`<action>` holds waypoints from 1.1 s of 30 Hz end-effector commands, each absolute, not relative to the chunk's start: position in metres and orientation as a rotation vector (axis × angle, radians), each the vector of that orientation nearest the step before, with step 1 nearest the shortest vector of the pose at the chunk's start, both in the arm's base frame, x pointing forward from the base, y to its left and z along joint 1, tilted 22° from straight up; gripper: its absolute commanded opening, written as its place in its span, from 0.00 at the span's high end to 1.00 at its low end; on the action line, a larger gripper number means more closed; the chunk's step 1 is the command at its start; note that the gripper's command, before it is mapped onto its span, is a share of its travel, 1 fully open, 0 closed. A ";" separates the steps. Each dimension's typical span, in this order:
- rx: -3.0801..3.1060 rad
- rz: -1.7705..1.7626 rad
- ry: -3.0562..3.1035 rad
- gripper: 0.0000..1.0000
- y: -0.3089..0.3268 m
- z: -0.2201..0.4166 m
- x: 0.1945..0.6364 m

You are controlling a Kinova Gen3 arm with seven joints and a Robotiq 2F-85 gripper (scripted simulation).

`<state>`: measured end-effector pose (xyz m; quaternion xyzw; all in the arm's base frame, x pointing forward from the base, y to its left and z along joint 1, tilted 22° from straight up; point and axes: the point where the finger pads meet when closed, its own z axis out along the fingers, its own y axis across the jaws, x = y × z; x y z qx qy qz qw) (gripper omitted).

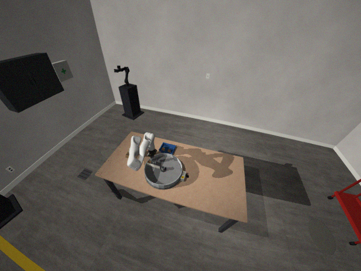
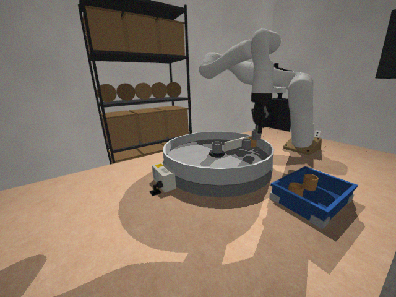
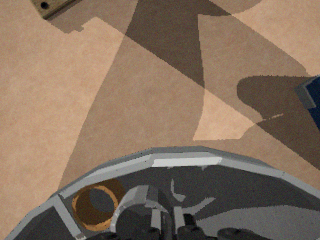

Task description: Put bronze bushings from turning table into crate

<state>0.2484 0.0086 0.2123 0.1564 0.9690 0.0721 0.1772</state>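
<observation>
My gripper is shut on the wall of a steel bushing, which hangs slightly tilted above the turning table, inside its rim. A bronze bushing stands on the turning table beside and below it, near the rim and the pale bar. Another steel bushing stands at the bar's end. Two bronze bushings are in the blue crate. The fingertips are partly hidden at the wrist view's bottom edge.
The pale bar spans from the grey centre post towards the rim. A control box sits on the turning table's outer side. The raised rim stands between the gripper and the crate.
</observation>
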 end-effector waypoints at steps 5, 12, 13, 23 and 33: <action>0.443 0.204 2.741 1.00 0.008 0.223 0.244; 0.443 0.204 2.741 1.00 0.007 0.230 0.241; 0.443 0.204 2.741 1.00 0.007 0.230 0.241; 0.443 0.204 2.741 1.00 0.006 0.245 0.236; 0.443 0.204 2.741 1.00 0.005 0.248 0.234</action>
